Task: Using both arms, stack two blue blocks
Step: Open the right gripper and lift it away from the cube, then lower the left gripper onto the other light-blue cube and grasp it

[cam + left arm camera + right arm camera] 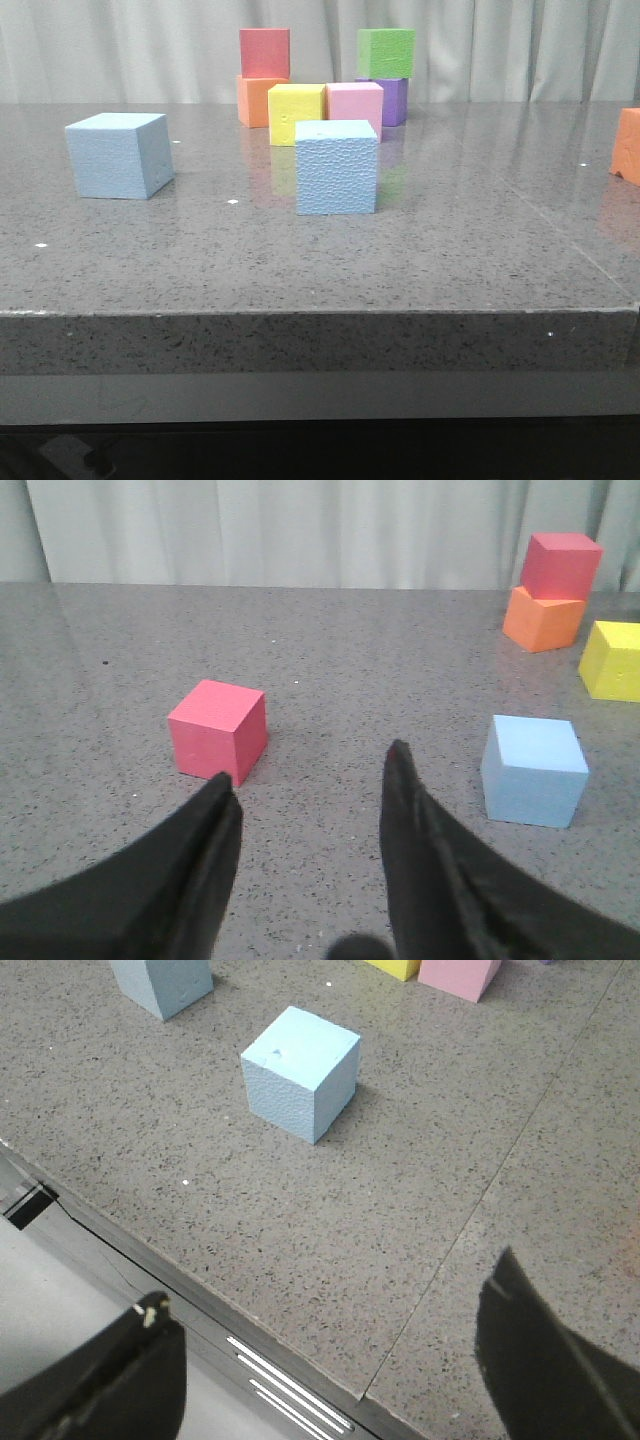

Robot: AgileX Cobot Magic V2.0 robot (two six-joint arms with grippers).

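Note:
Two pale blue blocks stand apart on the grey table. One blue block (337, 167) is in the middle; the other blue block (118, 155) is at the left. Neither gripper shows in the front view. My left gripper (310, 765) is open and empty above the table, with the left blue block (533, 770) off to one side of its fingers. My right gripper (325, 1280) is open wide and empty over the table's front edge. The middle blue block (300, 1072) lies well beyond its fingers, and the other blue block (162, 982) is further off.
A cluster stands at the back: red cube (264, 52) on orange (258, 101), green (386, 52) on purple (394, 100), yellow (295, 113), pink (355, 104). An orange block (626, 146) is at the right edge. A small red cube (218, 730) sits by the left gripper.

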